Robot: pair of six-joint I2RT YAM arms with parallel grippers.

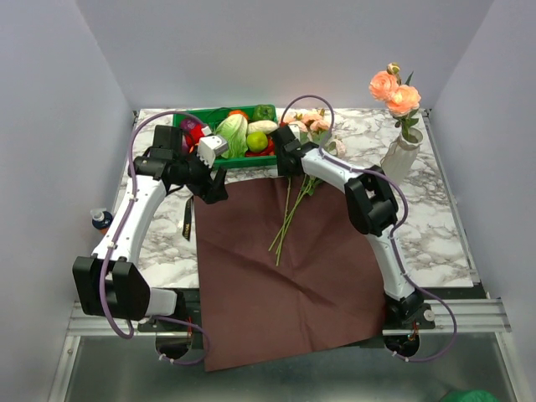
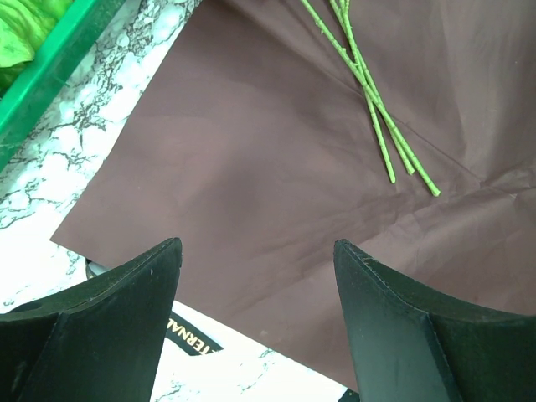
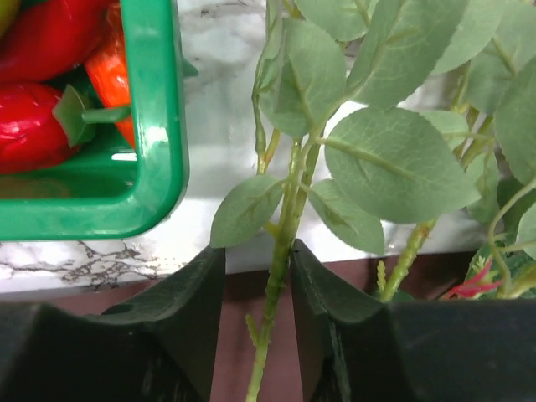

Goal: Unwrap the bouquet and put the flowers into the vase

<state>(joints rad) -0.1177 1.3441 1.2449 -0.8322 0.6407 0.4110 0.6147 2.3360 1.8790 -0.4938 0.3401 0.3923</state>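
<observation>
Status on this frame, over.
Left gripper open, over the wrapping paper. Right gripper straddling one flower stem, not clamped. Vase holds two blooms. Green tray close beside.

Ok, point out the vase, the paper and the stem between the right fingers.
vase [image 1: 400,157], top view, on its body.
paper [image 1: 276,293], top view, its bare middle.
stem [image 3: 279,260], right wrist view, just under the leaves.

At the back of my marble table [image 1: 435,234] sits a green tray [image 1: 194,120] of vegetables. In it, a pale lettuce [image 1: 234,134] has a lime [image 1: 257,141] just beside it, a green pepper [image 1: 265,111] lies at the far rim, and red peppers [image 3: 38,38] fill one corner. A small blue-capped bottle [image 1: 100,219] stands at the table's left edge.
</observation>
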